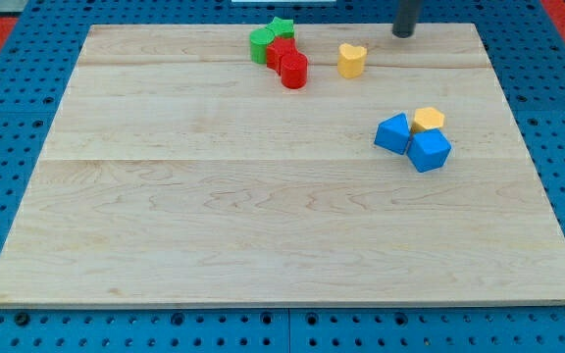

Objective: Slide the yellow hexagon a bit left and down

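The yellow hexagon (428,120) lies at the right of the wooden board (263,226), touching two blue blocks: one (393,132) at its lower left and one (429,150) just below it. My tip (403,33) is at the view's top edge, well above the hexagon and to the upper right of a yellow heart-shaped block (352,60). The tip touches no block.
At the top middle sits a cluster: a green block (261,44), a green star (282,27), a red block (281,52) and a red cylinder (294,71), all touching. A blue pegboard (8,108) surrounds the board.
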